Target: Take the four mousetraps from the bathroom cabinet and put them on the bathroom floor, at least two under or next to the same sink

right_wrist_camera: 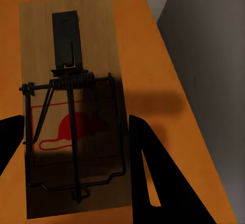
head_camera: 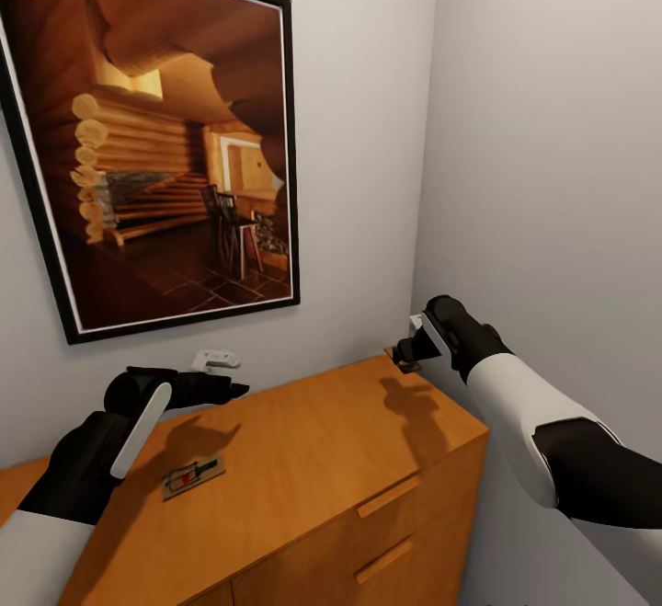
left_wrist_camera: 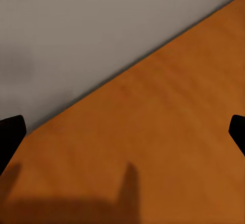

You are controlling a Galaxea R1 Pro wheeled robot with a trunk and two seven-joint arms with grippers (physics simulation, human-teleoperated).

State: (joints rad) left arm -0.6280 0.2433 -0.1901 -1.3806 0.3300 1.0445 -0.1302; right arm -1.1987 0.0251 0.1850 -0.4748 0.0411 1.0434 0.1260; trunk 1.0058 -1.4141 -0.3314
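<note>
One mousetrap point(head_camera: 194, 476) lies flat on cabinet point(head_camera: 303, 459) top, near your left arm. Second mousetrap point(right_wrist_camera: 71, 106) sits at cabinet's far right corner by wall, between fingers of your right gripper point(head_camera: 405, 354); jaws straddle board, contact unclear, can't tell grip. Your left gripper point(head_camera: 230, 391) hovers over bare cabinet top, fingers spread wide. Framed picture point(head_camera: 156, 128) on wall behind.

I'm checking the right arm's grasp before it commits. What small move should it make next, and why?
Probably close the right tool on the mousetrap. In the right wrist view its fingers straddle the board, open, one on each long side, with the trap flat on the cabinet top near the corner.
</note>
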